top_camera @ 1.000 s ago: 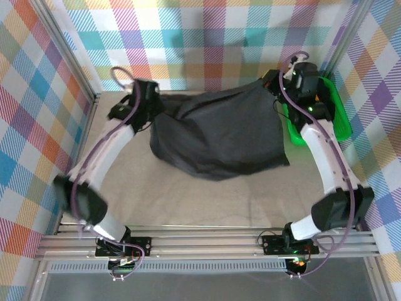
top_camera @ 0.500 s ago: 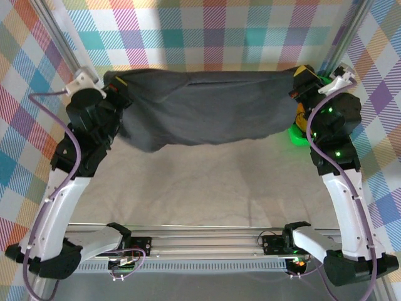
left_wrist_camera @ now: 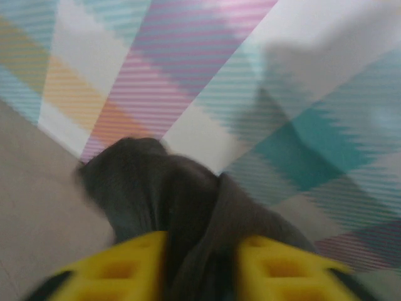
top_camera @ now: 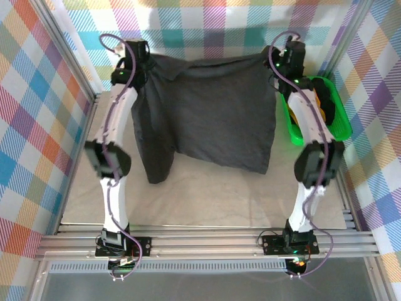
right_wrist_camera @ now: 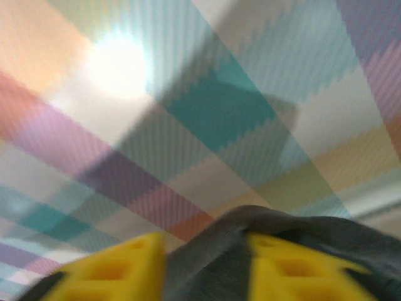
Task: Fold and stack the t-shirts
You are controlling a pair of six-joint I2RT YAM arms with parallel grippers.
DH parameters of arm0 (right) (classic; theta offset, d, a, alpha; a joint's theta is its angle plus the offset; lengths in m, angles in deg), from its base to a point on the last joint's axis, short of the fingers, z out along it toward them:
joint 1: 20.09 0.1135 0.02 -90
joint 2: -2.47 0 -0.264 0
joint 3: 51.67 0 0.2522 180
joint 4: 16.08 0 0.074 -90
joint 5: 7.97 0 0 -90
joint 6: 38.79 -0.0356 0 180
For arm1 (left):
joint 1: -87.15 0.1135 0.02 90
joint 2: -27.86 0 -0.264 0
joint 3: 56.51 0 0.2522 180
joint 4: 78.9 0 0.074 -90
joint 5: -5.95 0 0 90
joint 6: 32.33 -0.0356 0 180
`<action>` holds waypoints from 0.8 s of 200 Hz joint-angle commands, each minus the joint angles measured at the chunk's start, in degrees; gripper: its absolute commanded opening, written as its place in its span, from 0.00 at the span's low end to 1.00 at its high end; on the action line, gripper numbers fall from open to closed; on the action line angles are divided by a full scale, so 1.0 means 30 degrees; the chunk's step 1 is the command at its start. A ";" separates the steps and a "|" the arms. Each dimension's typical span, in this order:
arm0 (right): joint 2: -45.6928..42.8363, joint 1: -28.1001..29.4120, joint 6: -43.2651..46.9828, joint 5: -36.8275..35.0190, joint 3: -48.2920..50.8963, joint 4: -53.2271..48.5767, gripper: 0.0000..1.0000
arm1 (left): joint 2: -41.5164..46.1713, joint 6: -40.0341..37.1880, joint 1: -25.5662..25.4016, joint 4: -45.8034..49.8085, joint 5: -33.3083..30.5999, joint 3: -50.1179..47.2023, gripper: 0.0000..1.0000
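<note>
Top external: L pincer [top_camera: 146, 63] & R pincer [top_camera: 274, 63] opening, letting go of charcoal t-shirt [top_camera: 213, 113], stretched betw.

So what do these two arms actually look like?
The left arm and right arm have white shells, black joints and looping purple cables; small green lights glow on the right. The left tool and right tool have chunky yellow fingers with recessed pockets.

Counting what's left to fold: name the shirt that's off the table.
The charcoal shirt, hanging spread between the left hand and right hand by the back wall. The other shirts, mustard-yellow showing, lie in the green basket.
</note>
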 commanded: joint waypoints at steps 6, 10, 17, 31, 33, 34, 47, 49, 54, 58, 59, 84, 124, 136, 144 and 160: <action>0.1723 -0.0382 -0.0519 0.2158 -0.1704 -0.3874 0.60 | -0.2676 -0.0184 0.0372 0.6578 0.2048 0.4783 0.74; 0.1622 -0.0403 -0.0629 0.2256 -0.1287 -0.3832 0.61 | -0.2557 -0.0363 0.0320 0.6995 0.1927 0.4464 0.74; 0.1243 -0.0342 -0.0808 0.2358 -0.0274 -0.3690 0.62 | -0.1943 -0.0742 0.0176 0.7487 0.1651 0.3209 0.74; -0.0168 -0.0189 -0.1339 0.2318 0.2570 -0.3098 0.62 | 0.0680 -0.1043 -0.0097 0.7092 0.1041 -0.1978 0.73; -0.0379 -0.0175 -0.1431 0.2307 0.3073 -0.2920 0.62 | 0.1198 -0.0995 -0.0137 0.6807 0.0987 -0.2985 0.73; -0.0546 -0.0173 -0.1471 0.2291 0.3328 -0.2851 0.62 | 0.1329 -0.0967 -0.0148 0.6657 0.0969 -0.3504 0.73; -0.2445 0.0131 -0.2283 0.2092 0.6621 -0.2109 0.61 | 0.5043 -0.0099 -0.0212 0.4817 0.0909 -1.0337 0.72; -0.2561 0.0205 -0.2385 0.2075 0.7126 -0.1991 0.61 | 0.5548 0.0083 -0.0195 0.4671 0.0910 -1.1271 0.72; -0.3376 0.0372 -0.2665 0.2044 0.8294 -0.1872 0.61 | 0.6650 0.0525 -0.0177 0.4546 0.0821 -1.3211 0.70; -0.3899 0.0559 -0.2839 0.1958 0.9153 -0.1848 0.60 | 0.7458 0.0831 -0.0177 0.4614 0.0760 -1.4766 0.69; -0.4020 0.0605 -0.2878 0.1940 0.9342 -0.1861 0.60 | 0.7637 0.0883 -0.0154 0.4623 0.0753 -1.5093 0.69; -0.6988 0.1975 -0.4091 0.1628 1.3697 -0.3245 0.58 | 1.1176 0.1713 0.0058 0.5264 0.1577 -2.2198 0.61; -1.0729 0.3056 -0.6318 0.3065 1.8359 -0.7469 0.49 | 1.2598 0.1577 0.1475 0.3795 0.5081 -2.7753 0.51; -1.1447 0.3063 -0.6534 0.3640 1.9083 -0.9232 0.49 | 1.2094 0.1513 0.1769 0.3322 0.5619 -2.8206 0.52; -1.1840 0.3052 -0.6683 0.4126 1.9537 -1.0119 0.49 | 1.1738 0.1492 0.1908 0.2987 0.5932 -2.8386 0.54; -1.2139 0.3059 -0.7175 0.5682 2.0329 -1.1592 0.52 | 1.1271 0.1436 0.1935 0.2282 0.6329 -2.8422 0.56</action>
